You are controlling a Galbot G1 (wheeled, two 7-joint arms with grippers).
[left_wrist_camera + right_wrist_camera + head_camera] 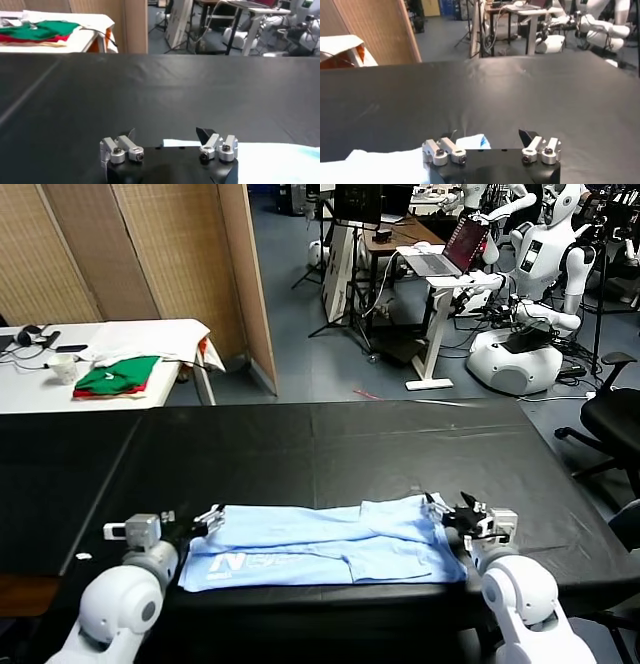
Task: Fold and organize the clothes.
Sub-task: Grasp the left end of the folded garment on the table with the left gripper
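Fingers of both grippers released: left gripper [199, 522] and right gripper [447, 515] at opposite ends of folded sky-blue T-shirt [320, 544] on black table [330, 454].

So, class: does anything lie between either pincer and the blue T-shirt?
Nothing visible. The left pincer and right pincer stand open at opposite ends of the T-shirt, only black table around.

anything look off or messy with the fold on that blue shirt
Slightly. The T-shirt lies folded into a long band on the black table, but the upper layer sits askew, with a rumpled, uneven edge near the right hand. The left hand is open at the other end. No damage shows.
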